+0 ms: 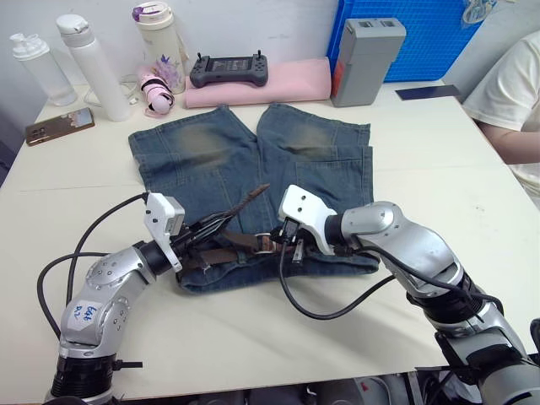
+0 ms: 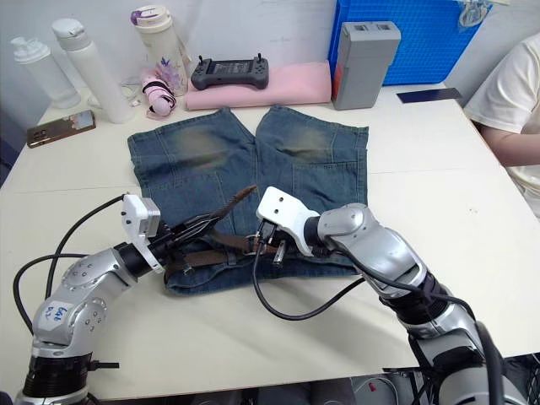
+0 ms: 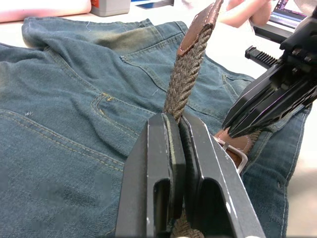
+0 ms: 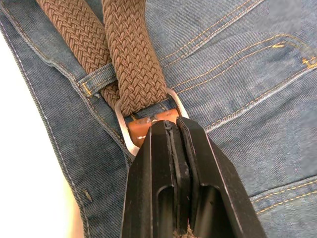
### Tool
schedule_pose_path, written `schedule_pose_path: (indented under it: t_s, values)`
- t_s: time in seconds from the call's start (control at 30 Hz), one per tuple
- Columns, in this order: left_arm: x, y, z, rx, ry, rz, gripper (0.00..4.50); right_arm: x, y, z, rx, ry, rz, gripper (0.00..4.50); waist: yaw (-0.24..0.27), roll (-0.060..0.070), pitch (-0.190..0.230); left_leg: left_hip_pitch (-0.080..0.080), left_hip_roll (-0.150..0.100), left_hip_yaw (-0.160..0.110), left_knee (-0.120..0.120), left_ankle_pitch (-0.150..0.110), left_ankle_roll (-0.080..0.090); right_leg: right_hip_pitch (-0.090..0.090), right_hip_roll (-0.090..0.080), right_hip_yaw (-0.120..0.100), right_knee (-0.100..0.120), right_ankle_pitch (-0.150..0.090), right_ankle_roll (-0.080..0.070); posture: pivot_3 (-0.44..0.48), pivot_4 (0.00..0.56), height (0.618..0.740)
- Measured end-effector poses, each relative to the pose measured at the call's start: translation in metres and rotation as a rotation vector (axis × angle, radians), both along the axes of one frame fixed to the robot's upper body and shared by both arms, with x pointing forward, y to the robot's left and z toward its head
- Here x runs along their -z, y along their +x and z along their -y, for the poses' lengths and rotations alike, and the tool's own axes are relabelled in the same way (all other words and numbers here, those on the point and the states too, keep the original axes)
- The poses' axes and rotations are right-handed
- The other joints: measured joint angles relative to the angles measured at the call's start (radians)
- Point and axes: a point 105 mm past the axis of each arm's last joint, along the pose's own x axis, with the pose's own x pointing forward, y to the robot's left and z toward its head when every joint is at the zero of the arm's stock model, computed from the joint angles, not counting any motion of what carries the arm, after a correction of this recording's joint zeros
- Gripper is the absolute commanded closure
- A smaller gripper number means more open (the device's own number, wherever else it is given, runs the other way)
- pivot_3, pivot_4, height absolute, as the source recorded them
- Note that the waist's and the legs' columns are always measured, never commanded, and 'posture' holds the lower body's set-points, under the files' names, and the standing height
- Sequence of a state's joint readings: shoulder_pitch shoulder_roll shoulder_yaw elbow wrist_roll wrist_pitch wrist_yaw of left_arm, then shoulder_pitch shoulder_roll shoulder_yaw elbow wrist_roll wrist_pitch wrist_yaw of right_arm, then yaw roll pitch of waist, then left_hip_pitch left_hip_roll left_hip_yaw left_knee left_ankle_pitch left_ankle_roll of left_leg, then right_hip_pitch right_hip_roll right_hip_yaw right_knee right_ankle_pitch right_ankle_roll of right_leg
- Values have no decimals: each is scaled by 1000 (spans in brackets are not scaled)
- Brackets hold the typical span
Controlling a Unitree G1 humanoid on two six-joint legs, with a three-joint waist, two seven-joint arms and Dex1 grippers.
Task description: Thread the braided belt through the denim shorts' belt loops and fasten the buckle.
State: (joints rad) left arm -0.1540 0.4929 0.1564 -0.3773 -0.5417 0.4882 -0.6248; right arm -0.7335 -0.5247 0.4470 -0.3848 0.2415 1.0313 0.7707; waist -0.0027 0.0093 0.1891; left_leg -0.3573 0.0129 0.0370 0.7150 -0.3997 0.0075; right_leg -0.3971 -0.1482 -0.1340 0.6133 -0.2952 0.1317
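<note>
Handling: judging by its woven body, the braided belt (image 4: 131, 64) is probably light, limp along its length and grippy; it will likely sag and twist unless held close to the working end.
Hold points: best taken just behind the tan tip (image 3: 198, 27) for feeding, and at the leather tab behind the buckle (image 4: 148, 124) for steadying.
Left gripper (image 3: 173, 121): fingers pressed together, pinching the belt below its tip, which stands up and away from the cloth.
Right gripper (image 4: 171, 126): fingers closed on the tan tab right at the buckle.
Belt look: dark-brown herringbone braid, tan leather ends, squarish silver frame with the strap already passing through it.
Belt place: lower centre of the left eye view, along the waistband between the two grippers.
Belt loops: one belt loop (image 4: 99, 77) crosses a strand just beside the buckle.
Denim shorts (image 1: 245, 160): faded blue, yellow-brown patches on both legs, flat on the white table (image 1: 439, 169); soft, liable to bunch if dragged.
</note>
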Motion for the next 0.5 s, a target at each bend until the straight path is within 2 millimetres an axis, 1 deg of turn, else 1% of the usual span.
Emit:
schedule_pose_path:
  t_s: [0.07,0.33,0.5]
  values:
    - [0,0,0,0,0,-2,4500,5,-2,-1,-8,-11,-5,4245,0,0,0,0,0,0,0,0,0,0,0,0,0,0,0,0,150,705]
    - [0,0,0,1,1,-2,4500,8,-1,-1,-6,-15,5,4245,0,0,0,0,0,0,0,0,0,0,0,0,0,0,0,0,150,705]
    - [0,0,0,1,1,-2,4500,11,1,-6,-3,-7,-2,4245,-1,0,0,0,0,0,0,0,0,0,0,0,0,0,0,0,150,705]
